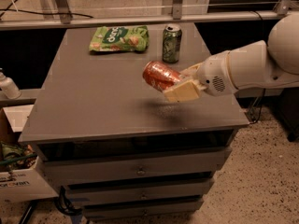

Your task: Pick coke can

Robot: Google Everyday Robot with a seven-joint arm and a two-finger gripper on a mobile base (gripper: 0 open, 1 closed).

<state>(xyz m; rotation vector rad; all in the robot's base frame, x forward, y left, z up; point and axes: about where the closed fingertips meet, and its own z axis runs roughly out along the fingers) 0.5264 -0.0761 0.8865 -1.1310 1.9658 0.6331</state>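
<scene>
The coke can [159,75] is red-orange with white markings and lies on its side in the air above the grey cabinet top [93,101]. My gripper [181,83] comes in from the right on a white arm and is shut on the can's right end. Its cream fingers [183,91] clamp the can, which casts a shadow on the cabinet top below.
A green can with a silver top [171,43] stands upright at the back of the cabinet top, just behind the held can. A green snack bag [119,38] lies at the back left. Drawers [140,171] front the cabinet. A white bottle [7,85] and a box [18,171] are on the left.
</scene>
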